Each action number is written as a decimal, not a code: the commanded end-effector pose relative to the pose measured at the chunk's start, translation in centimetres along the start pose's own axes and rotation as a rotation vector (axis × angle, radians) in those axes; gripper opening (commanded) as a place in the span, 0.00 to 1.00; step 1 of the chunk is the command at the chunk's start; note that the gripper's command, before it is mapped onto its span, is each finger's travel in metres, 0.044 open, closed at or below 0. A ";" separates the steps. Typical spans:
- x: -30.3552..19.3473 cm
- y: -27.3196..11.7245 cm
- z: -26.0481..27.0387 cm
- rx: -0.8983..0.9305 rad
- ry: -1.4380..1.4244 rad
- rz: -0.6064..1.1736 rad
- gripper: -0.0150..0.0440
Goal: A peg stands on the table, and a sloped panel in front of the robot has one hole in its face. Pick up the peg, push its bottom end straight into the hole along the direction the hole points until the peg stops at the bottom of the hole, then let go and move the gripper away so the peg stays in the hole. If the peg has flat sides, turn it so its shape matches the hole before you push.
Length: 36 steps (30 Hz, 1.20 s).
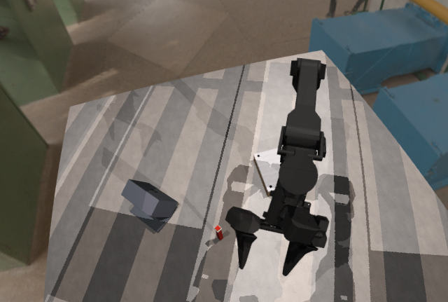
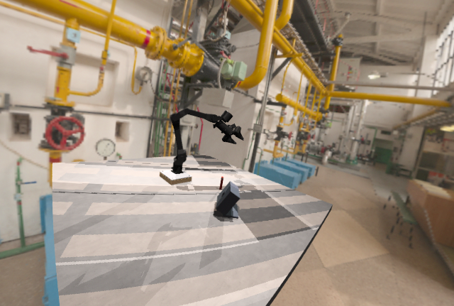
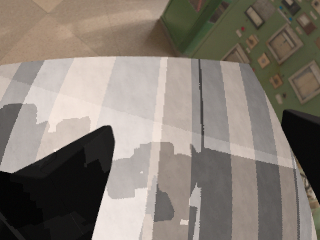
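Observation:
A small red peg (image 1: 219, 234) (image 2: 221, 182) stands upright on the table. It has a flat top that looks square-cornered. The dark grey sloped panel (image 1: 141, 197) (image 2: 230, 197) stands apart from it, on the left in the top view. A small dark hole shows faintly in the panel's face in that view; its shape is not clear. My gripper (image 1: 263, 271) (image 2: 238, 140) (image 3: 202, 126) is open, with nothing between its fingers. It hangs high above the table, away from the peg. The peg and the panel are not in the wrist view.
The arm's white base plate (image 1: 264, 172) (image 2: 175, 177) sits on the striped table (image 1: 173, 139) (image 2: 154, 229) (image 3: 135, 95). Arm shadows fall on the table. Blue boxes (image 1: 372, 41) and green cabinets (image 1: 22, 183) stand beyond the table's edges.

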State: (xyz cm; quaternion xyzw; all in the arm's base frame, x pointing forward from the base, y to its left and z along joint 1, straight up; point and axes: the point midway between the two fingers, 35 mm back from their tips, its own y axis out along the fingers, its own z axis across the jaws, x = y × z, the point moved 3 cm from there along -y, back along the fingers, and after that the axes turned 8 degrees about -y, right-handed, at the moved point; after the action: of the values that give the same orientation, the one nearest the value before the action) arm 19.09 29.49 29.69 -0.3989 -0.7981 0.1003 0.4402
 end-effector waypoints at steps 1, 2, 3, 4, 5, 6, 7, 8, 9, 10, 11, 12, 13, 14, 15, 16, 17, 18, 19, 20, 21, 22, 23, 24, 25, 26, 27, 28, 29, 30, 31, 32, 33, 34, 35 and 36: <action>-1.6 1.0 -0.3 0.030 0.062 0.073 1.00; -2.2 1.3 -0.3 0.037 0.078 0.096 1.00; -2.7 1.6 -0.4 0.045 0.095 0.118 1.00; -3.2 1.8 -0.4 0.052 0.112 0.141 1.00; -3.7 2.1 -0.5 0.059 0.129 0.164 1.00; -4.3 2.3 -0.5 0.066 0.146 0.186 1.00; -4.8 2.5 -0.6 0.072 0.164 0.209 1.00; -5.4 2.7 -0.6 0.079 0.182 0.231 1.00; -5.9 2.9 -0.7 0.085 0.200 0.254 1.00; -6.5 3.1 -0.7 0.092 0.219 0.277 1.00; -7.0 3.3 -0.8 0.098 0.237 0.299 1.00; -7.6 3.4 -0.8 0.104 0.256 0.322 1.00; -8.1 3.6 -0.8 0.110 0.276 0.344 1.00; -8.7 3.7 -0.8 0.116 0.295 0.367 1.00; -9.2 3.8 -0.9 0.121 0.315 0.390 1.00; -9.7 4.0 -0.9 0.126 0.332 0.410 1.00; -10.2 4.1 -1.0 0.131 0.350 0.431 1.00; -10.7 4.2 -1.0 0.135 0.368 0.452 1.00; -11.2 4.3 -1.1 0.139 0.386 0.473 1.00; -11.7 4.3 -1.1 0.144 0.405 0.493 1.00; -12.3 4.4 -1.2 0.148 0.424 0.514 1.00; -12.8 4.5 -1.2 0.152 0.442 0.535 1.00; -13.3 4.5 -1.3 0.156 0.461 0.555 1.00; -13.8 4.6 -1.3 0.160 0.480 0.576 1.00; -14.3 4.6 -1.3 0.164 0.500 0.596 1.00; -14.8 4.6 -1.4 0.168 0.519 0.617 1.00; -15.3 4.6 -1.4 0.172 0.539 0.637 1.00; -15.8 4.6 -1.4 0.175 0.559 0.658 1.00; -16.3 4.6 -1.4 0.179 0.580 0.678 1.00; -16.7 4.6 -1.5 0.182 0.600 0.698 1.00; -17.2 4.6 -1.5 0.185 0.620 0.719 1.00; -17.7 4.6 -1.5 0.188 0.641 0.739 1.00; -18.2 4.5 -1.5 0.192 0.662 0.759 1.00; -18.7 4.5 -1.5 0.195 0.683 0.780 1.00; -19.1 4.4 -1.5 0.198 0.704 0.800 1.00; -19.6 4.3 -1.5 0.202 0.726 0.822 1.00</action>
State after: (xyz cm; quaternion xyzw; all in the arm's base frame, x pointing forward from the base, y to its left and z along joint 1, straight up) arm 28.08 18.72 16.69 -0.6330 -0.3969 0.1965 0.6350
